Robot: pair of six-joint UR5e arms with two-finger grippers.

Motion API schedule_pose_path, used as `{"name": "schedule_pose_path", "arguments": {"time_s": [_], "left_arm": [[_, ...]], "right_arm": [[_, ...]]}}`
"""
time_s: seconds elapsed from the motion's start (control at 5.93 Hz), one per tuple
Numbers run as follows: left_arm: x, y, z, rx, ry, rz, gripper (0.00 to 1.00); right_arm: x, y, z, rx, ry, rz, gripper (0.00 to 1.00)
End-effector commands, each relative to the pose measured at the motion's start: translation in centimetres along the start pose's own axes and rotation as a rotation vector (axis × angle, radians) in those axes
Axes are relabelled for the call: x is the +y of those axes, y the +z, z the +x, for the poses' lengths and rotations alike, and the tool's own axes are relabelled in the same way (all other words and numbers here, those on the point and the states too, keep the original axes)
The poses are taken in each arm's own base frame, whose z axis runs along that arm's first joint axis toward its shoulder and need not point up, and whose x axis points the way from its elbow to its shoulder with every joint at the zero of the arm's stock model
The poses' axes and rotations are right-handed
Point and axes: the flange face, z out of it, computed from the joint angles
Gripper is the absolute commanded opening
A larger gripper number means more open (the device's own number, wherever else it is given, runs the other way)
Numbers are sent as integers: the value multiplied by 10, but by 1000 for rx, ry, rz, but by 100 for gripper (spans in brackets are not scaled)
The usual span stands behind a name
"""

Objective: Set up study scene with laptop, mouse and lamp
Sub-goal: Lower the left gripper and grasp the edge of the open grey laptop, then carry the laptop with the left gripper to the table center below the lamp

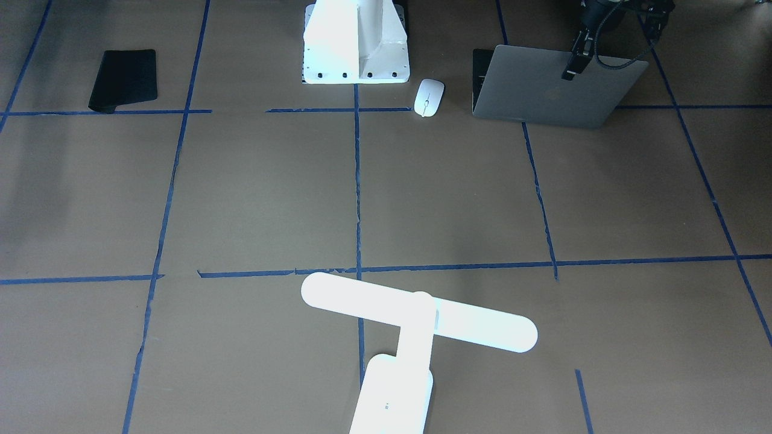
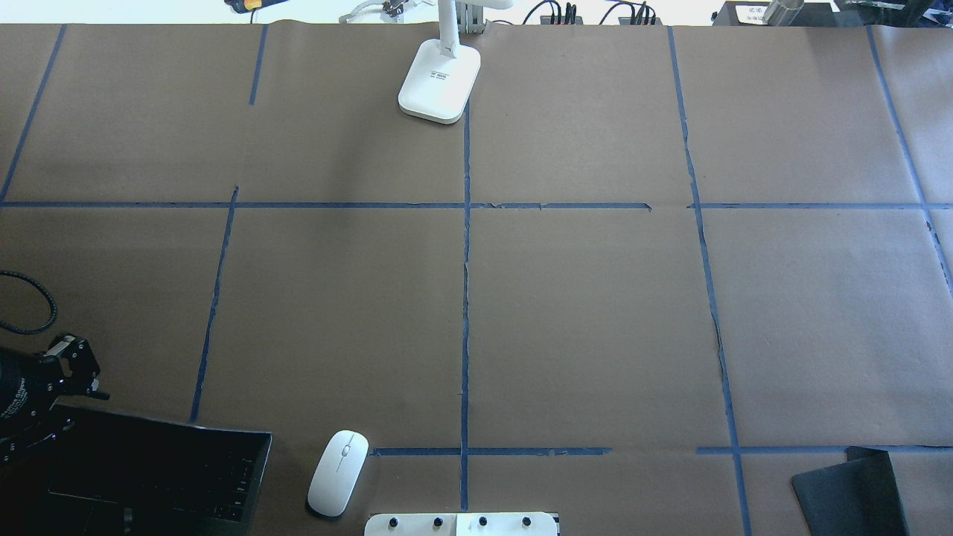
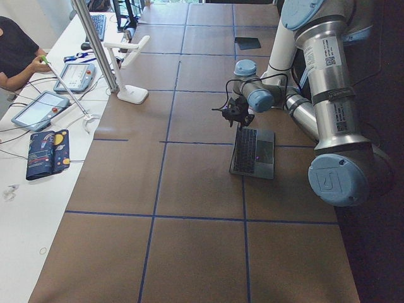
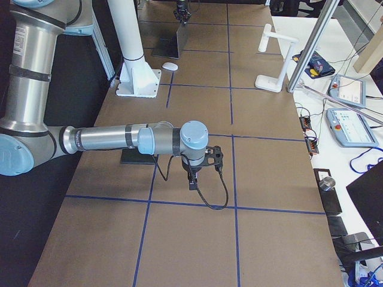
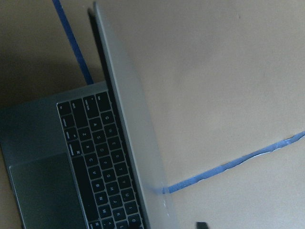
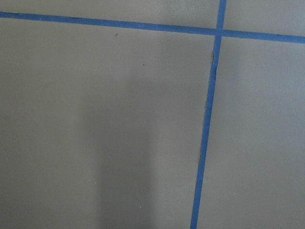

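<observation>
The brown paper-covered worktop [image 2: 595, 320], gridded with blue tape, carries everything. The largest loose item, the thin grey metal laptop [image 1: 543, 93], sits at the robot's near edge on its left side. Its lid is raised, and the black keys and trackpad show in the left wrist view.

The left gripper [image 1: 570, 69] hangs at the lid's top edge. Its jaws are not yet clamped on that edge. The right gripper [image 4: 192, 182] hovers over bare paper well apart from all three items, and its jaws are wide open.

The bright white T-shaped desk lamp [image 1: 416, 316] stands on the far side of the worktop from the robot, near the centre line and well away from the laptop. A black floppy rectangular mat [image 1: 123, 80] lies at the near edge on the robot's right. The small flat white oval mouse [image 1: 429, 97] rests between the laptop and the white bolted pedestal [image 1: 356, 42], near both but touching neither.

We judge the laptop step to be in hand, with the lid being set or just reached. The lamp and mouse look not yet placed. The next move calls for closing the left jaws on the lid. After that comes a low pinch across the mouse's sides, or a long reach for the top-heavy lamp.
</observation>
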Motion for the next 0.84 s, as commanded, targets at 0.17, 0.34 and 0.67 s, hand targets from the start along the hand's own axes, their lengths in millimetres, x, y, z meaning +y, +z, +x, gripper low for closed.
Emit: {"name": "schedule_pose_path", "arguments": {"time_s": [0.17,0.34,0.67], "left_arm": [[-13,-25,22,20,10,-32,0],[-1,-36,62,32,35,3,0],[27,-52,165,51,-3,61,0]], "right_arm": [[-1,1,1,4,1,-2,100],[0,1,1,4,2,-3,100],[0,3,3,3,6,-6,100]]}}
